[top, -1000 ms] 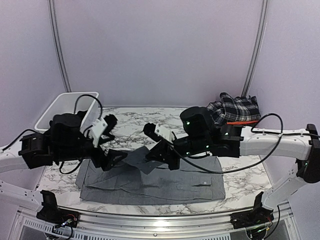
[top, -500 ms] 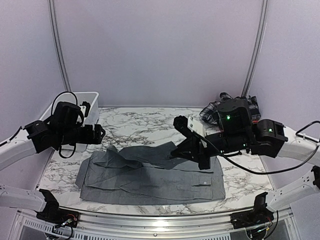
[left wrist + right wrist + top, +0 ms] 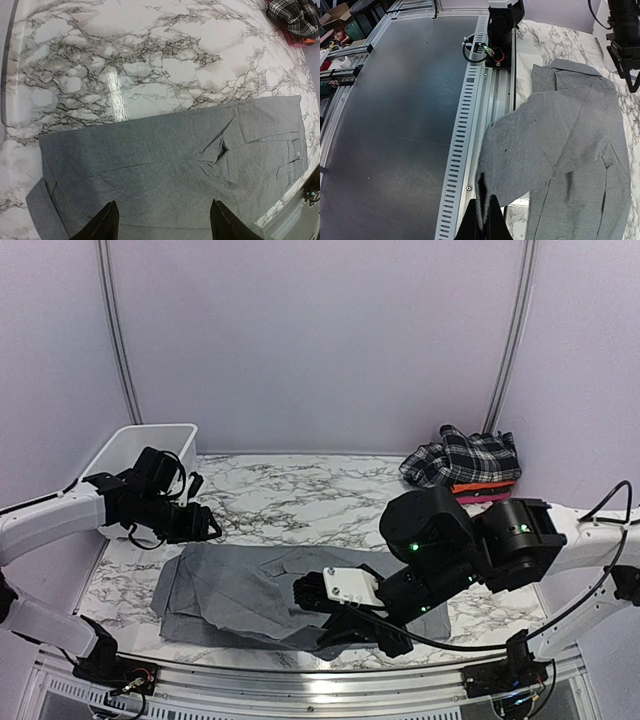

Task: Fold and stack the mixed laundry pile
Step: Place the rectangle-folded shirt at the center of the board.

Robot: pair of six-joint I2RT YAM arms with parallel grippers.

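Grey cloth is covering the near half of the marble table (image 3: pixel 300 490): the grey shirt (image 3: pixel 235 585) is lying flat and spread wide, with a small puckered crease near its middle. The right gripper (image 3: pixel 481 212) is hanging at the shirt's near edge with its fingers pressed together, pinching a corner of the fabric. That corner is being held up off the table and is draping out past the shirt's near side over the slotted rail (image 3: pixel 462 150). The left gripper (image 3: pixel 165 225) is hovering over the end of the shirt that lies toward the white basket (image 3: pixel 125 455). Its two fingers are spread wide and are touching nothing, with the cloth showing between them.

Beyond the shirt's far corner, at the end away from the basket, the plaid piece (image 3: pixel 465 458) is sitting bunched in a heap on top of the red-pink piece (image 3: pixel 487 491), both well apart from the shirt. The white basket is standing on the table beside the shirt's other far corner. An arm base (image 3: pixel 502 25) is sitting on the rail near the shirt's collar end with a green light glowing on it; any lettering there is too small to read. In the top view, the right arm's dark bulk is hiding much of the shirt's right end.
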